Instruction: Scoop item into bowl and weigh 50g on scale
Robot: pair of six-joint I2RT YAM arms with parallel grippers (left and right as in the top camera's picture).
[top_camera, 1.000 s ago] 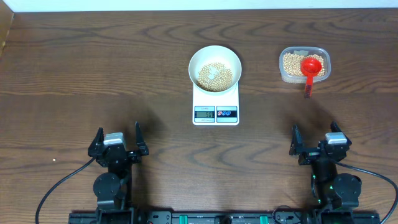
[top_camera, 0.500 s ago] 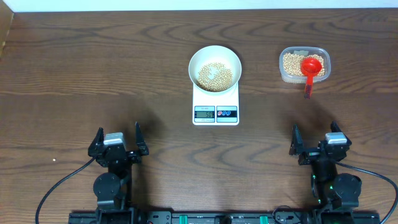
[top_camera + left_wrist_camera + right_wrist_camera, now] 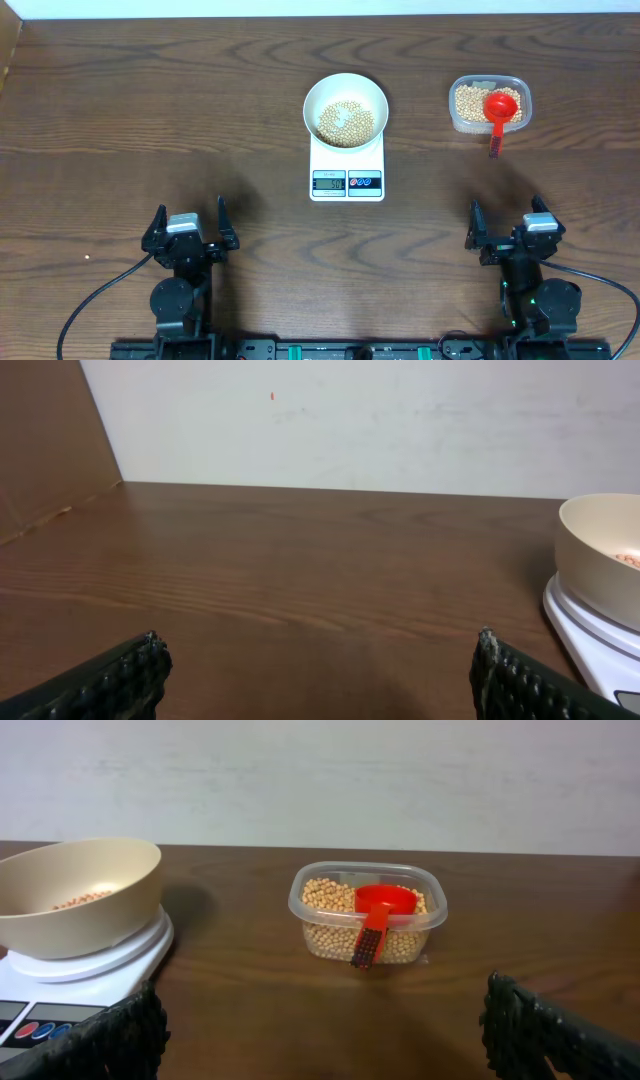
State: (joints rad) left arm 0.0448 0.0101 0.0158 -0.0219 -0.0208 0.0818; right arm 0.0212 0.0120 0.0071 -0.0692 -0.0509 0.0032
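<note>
We are keeping both arms parked at the near edge of the table (image 3: 150, 100), wrists level and pointing away from us. The left gripper (image 3: 190, 214) is standing wide with nothing between its ribbed black pads (image 3: 120, 680), and the right gripper (image 3: 505, 212) is spread just as wide and also holding nothing.

We are seeing the round cream bowl (image 3: 345, 84) sitting on the white rectangular scale (image 3: 347, 160), which is lying mid-table well ahead of both grippers. The small round tan beans (image 3: 345, 122) are covering the bowl's bottom. The scale's grey display (image 3: 328, 181) is lit, but its digits are too small to read. To the right, a clear round-cornered tub (image 3: 296, 900) is holding more beans with a red plastic scoop (image 3: 385, 901) resting in them, its handle hanging over the near rim.

Nothing is differing from a second ago: both arms are staying still, and every object is lying where it was.
</note>
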